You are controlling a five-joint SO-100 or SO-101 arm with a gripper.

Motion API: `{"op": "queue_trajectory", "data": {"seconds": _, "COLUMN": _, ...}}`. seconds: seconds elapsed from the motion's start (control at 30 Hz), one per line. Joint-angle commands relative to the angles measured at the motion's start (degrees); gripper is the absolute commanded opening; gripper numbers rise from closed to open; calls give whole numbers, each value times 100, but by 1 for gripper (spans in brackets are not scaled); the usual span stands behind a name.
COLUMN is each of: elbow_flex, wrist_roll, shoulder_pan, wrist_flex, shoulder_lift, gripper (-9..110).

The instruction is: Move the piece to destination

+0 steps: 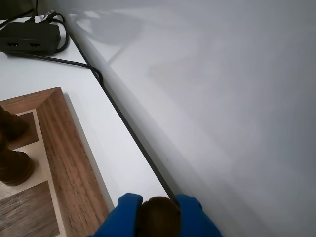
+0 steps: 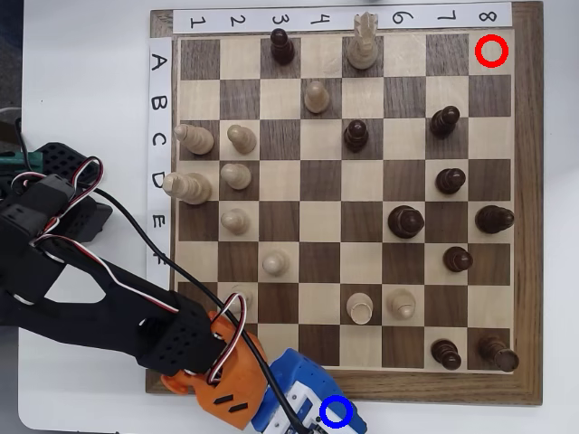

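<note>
In the wrist view my blue-fingered gripper [image 1: 158, 199] is shut on the piece [image 1: 158, 218], whose dark brown round top shows between the two fingers [image 1: 127, 207] at the bottom edge. It hangs over the white table, just off the chessboard's wooden border [image 1: 69, 158]. From overhead, the gripper [image 2: 308, 398] sits below the board's bottom edge. The destination, a blue ring [image 2: 324, 411], lies right over the gripper's tip. The arm hides the piece in this view.
The chessboard [image 2: 529, 226] carries several cream and dark pieces. A red ring [image 2: 491, 39] marks its top right corner. In the wrist view, dark pieces [image 1: 12, 165] stand at the left edge. A black adapter [image 1: 29, 37] and its cable [image 1: 98, 74] lie by the white wall.
</note>
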Motion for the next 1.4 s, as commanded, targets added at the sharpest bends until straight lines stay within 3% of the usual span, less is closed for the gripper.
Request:
{"op": "queue_trajectory", "data": {"seconds": 0.0, "elbow_flex": -9, "wrist_roll": 88, "shoulder_pan": 79, "wrist_flex": -624, "shoulder_lift": 176, "gripper": 0}}
{"op": "queue_trajectory", "data": {"seconds": 0.17, "elbow_flex": 62, "wrist_roll": 53, "shoulder_pan": 53, "wrist_flex": -677, "shoulder_lift": 185, "gripper": 1}}
{"op": "queue_trajectory", "data": {"seconds": 0.47, "elbow_flex": 88, "wrist_roll": 114, "shoulder_pan": -53, "wrist_flex": -800, "shoulder_lift": 308, "gripper": 24}}
{"op": "queue_trajectory", "data": {"seconds": 0.63, "elbow_flex": 88, "wrist_roll": 132, "shoulder_pan": -53, "wrist_flex": -809, "shoulder_lift": 378, "gripper": 29}}
{"op": "queue_trajectory", "data": {"seconds": 0.87, "elbow_flex": 299, "wrist_roll": 176, "shoulder_pan": -62, "wrist_flex": -826, "shoulder_lift": 1230, "gripper": 26}}
{"op": "queue_trajectory", "data": {"seconds": 1.13, "elbow_flex": 1151, "wrist_roll": 325, "shoulder_pan": -264, "wrist_flex": -642, "shoulder_lift": 4122, "gripper": 17}}
{"op": "queue_trajectory", "data": {"seconds": 1.37, "elbow_flex": 1811, "wrist_roll": -237, "shoulder_pan": -589, "wrist_flex": -272, "shoulder_lift": 6021, "gripper": 10}}
